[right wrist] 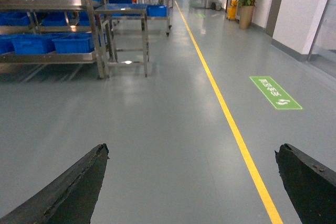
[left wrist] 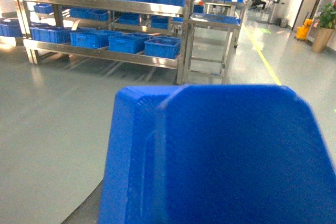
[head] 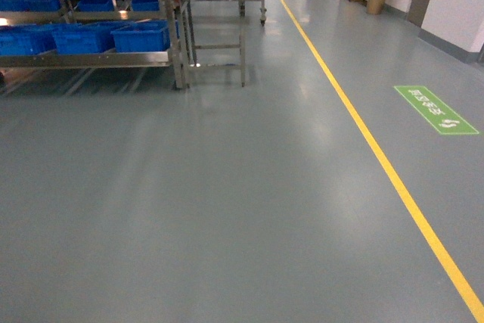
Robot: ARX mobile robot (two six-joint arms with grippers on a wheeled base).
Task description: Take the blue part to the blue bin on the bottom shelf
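Blue part (left wrist: 220,156) fills your left wrist view, presumably carried; left fingers hidden, grip unclear. Right fingers (right wrist: 63,192) spread wide, empty over floor (head: 227,209). Blue bin (head: 141,36) waits at bottom shelf's (head: 83,58) right end, well off.

Floor (head: 227,202) is a flat grey-green with a yellow line (head: 378,156) down the right and a green sign (head: 436,110) with white markings. Bins (head: 140,35) on the silvery steel bottom shelf (head: 83,58) are bright blue, same as the blue part (left wrist: 220,156). Right end effector (right wrist: 191,182) fingers (right wrist: 68,192) are black.
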